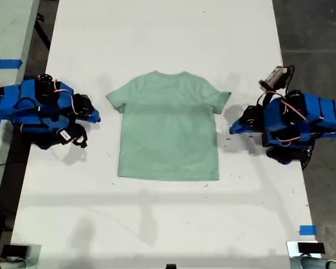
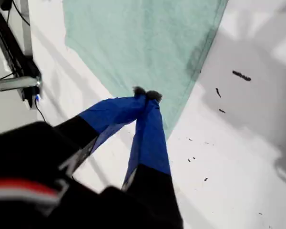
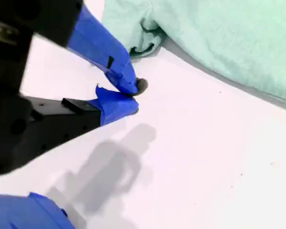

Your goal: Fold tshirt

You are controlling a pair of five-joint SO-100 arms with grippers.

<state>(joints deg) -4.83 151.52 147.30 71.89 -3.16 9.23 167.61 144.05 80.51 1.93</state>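
A white desk (image 1: pixel 157 33) fills the exterior view. Near its left edge in that view, my second gripper (image 1: pixel 95 117) rests just beside a sleeve, jaws almost together on nothing. The tshirt (image 1: pixel 168 129) lies flat and spread at the desk's middle. Toward the right edge, my first gripper (image 1: pixel 233 129) is pinched closed and empty, just beside the shirt's side.

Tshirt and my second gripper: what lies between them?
Only a bare stretch of white table separates my second gripper from the tshirt; the second wrist view shows it.
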